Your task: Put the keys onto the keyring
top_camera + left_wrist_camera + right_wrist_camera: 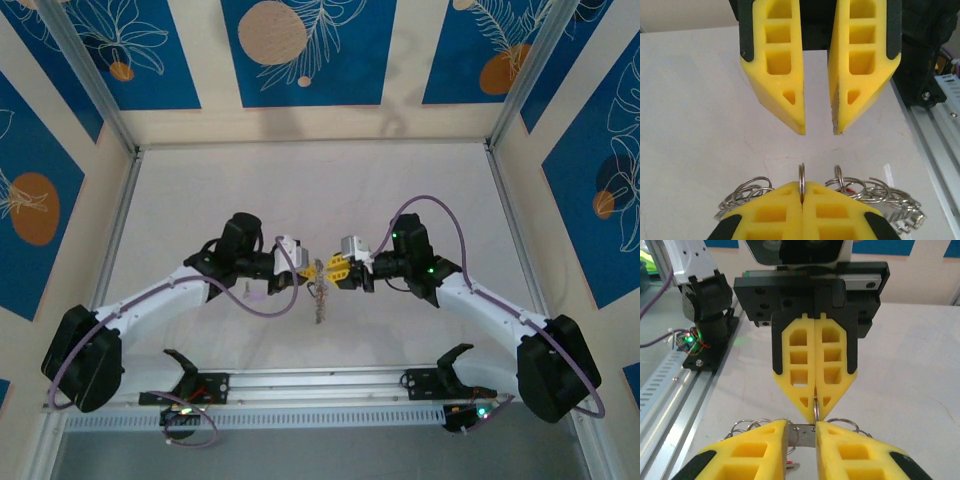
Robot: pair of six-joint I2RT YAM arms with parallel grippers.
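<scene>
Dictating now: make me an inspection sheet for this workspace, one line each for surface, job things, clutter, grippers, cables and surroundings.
Surface: white table, flat and plain.
Job's things: keyring between the two grippers, fringed with small silvery rings; keys cannot be told apart among them.
Clutter: small item with a pale purple patch on the table, under the left arm.
Grippers: left gripper shut on the keyring; right gripper facing it, jaws apart.
Cables: purple cable loops along each arm.
Surroundings: blue patterned wall panels; metal rail at the near edge.
</scene>
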